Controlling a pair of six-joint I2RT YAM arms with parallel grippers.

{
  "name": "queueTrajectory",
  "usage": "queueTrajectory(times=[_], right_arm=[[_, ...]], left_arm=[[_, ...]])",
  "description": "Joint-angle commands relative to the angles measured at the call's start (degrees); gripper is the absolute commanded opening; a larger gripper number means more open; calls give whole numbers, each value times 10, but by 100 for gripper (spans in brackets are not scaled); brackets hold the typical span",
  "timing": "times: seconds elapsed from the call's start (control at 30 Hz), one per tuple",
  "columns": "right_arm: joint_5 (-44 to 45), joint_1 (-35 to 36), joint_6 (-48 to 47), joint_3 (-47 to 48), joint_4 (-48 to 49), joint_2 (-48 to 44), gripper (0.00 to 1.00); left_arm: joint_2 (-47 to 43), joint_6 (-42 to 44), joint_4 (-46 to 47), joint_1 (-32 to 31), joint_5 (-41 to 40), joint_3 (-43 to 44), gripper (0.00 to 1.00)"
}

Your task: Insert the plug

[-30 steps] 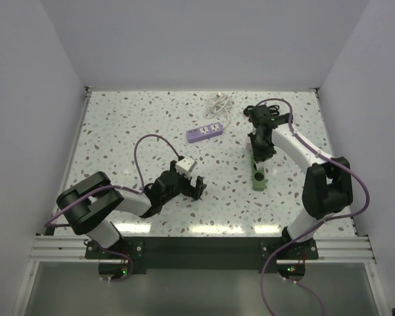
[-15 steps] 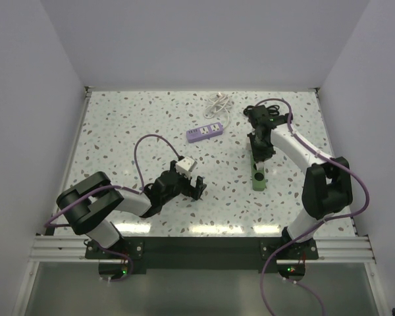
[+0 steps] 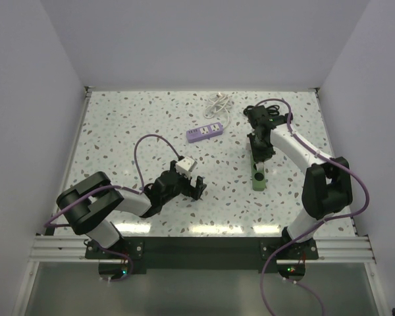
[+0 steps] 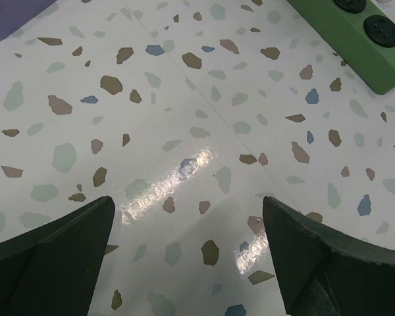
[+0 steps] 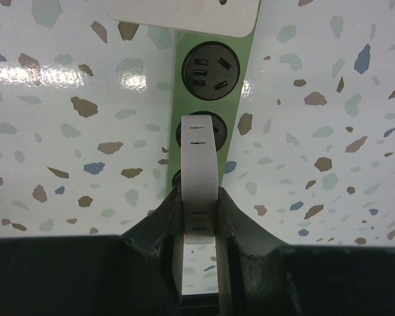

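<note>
Presently, a flat white plug [image 5: 199, 145] is held clamped in the right gripper [image 5: 199, 197], poised over the middle socket of the long green plastic power strip [image 5: 237, 47]. Seating cannot be confirmed, so insertion is judged outstanding. The left gripper [image 4: 191, 257] is spread wide over the speckled bench [image 4: 151, 79], holding nothing.

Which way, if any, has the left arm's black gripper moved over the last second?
No. The left gripper sits open in the same spot, just as far below the purple power strip as it was a second ago.
</note>
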Motion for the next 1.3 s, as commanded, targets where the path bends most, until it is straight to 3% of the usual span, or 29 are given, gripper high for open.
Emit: queueTrajectory(times=[0.0, 0.93, 1.27], right_arm=[[9, 3, 9, 8, -11, -14, 0], [18, 3, 7, -13, -15, -30, 0], [13, 3, 3, -17, 6, 2, 0]], left_arm=[[-1, -12, 6, 3, 1, 9, 100], [-3, -11, 4, 3, -1, 9, 100], [-3, -10, 2, 3, -4, 11, 100]])
